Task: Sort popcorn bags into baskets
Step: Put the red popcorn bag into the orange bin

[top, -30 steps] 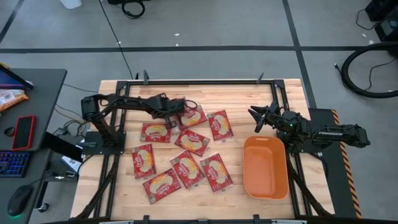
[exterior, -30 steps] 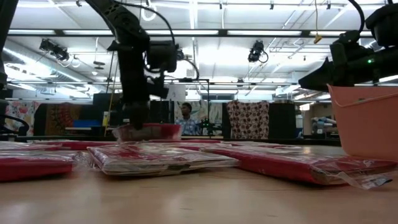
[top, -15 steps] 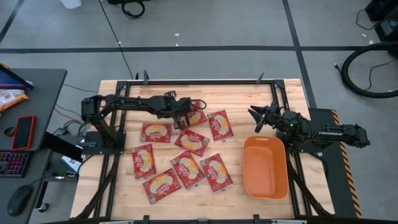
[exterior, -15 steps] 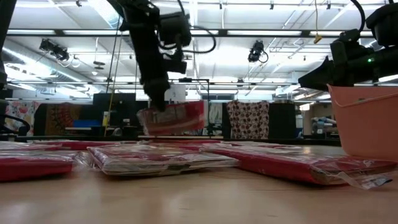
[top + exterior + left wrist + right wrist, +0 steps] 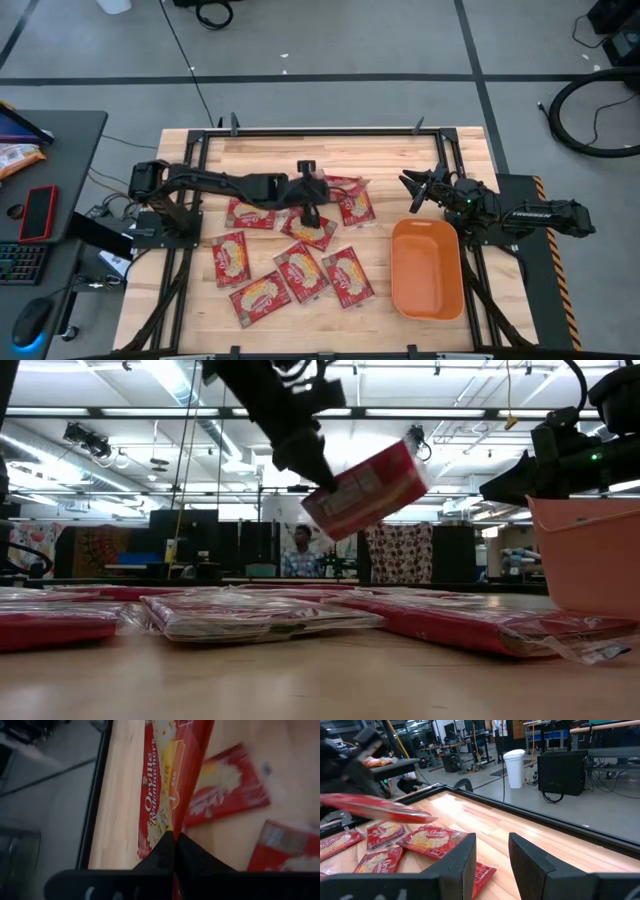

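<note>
My left gripper (image 5: 314, 192) hangs above the middle of the table, shut on one red popcorn bag (image 5: 366, 489), which shows edge-on in the left wrist view (image 5: 170, 775). Several more red popcorn bags (image 5: 300, 270) lie flat on the wood below and to the near side. The orange basket (image 5: 427, 268) stands on the table's right part, and nothing shows in it. My right gripper (image 5: 413, 190) waits open just beyond the basket's far left corner; its own view (image 5: 492, 855) looks across at the lifted bag (image 5: 375, 805). My left gripper pinches the popcorn bag's near end (image 5: 170, 822) between its two fingers (image 5: 159, 854). The fingers come slanting down from the table's left. The bag is lifted clear of the table and tilted, its free end (image 5: 412, 458) higher and pointing toward the right.
Black frame rails (image 5: 320, 131) run along the table's edges. Bare wood lies between the bags and the basket and along the far edge (image 5: 380, 155). A desk with a keyboard and phone (image 5: 40, 212) stands left of the table. A person (image 5: 297, 550) is far behind.
My left gripper, shut on a popcorn bag, has risen from the table and swung toward the right edge. The bag went from lying among the others to lifted clear and tilted, its free end raised. The other bags kept their places.
</note>
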Robot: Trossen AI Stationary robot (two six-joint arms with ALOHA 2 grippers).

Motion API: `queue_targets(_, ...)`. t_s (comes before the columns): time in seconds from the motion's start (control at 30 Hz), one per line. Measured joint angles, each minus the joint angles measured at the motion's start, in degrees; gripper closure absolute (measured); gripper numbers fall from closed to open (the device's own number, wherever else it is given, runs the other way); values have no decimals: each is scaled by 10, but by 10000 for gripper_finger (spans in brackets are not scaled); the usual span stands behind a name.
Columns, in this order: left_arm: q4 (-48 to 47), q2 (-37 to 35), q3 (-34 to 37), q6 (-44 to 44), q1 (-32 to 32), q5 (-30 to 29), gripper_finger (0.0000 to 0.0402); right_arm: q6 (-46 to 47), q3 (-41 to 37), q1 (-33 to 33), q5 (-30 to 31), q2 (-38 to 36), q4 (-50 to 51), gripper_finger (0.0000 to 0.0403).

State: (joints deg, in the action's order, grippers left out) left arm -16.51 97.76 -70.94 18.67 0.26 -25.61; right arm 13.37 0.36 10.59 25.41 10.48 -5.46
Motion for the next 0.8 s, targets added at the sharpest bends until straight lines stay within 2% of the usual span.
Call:
queue_targets(0.2, -16, 5, -54, -2, -37, -2, 399, 0, 0, 0, 0, 0, 0, 282)
queue_targets(0.4, 25, 5, -66, 20, -54, 0, 399, 0, 0, 0, 0, 0, 0, 282)
queue_targets(0.63, 112, 34, -70, 83, -54, 58, 400, 0, 0, 0, 0, 0, -1, 282)
queue_targets(0.8, 107, 64, -100, 136, -58, 73, 400, 0, 0, 0, 0, 5, -13, 282)
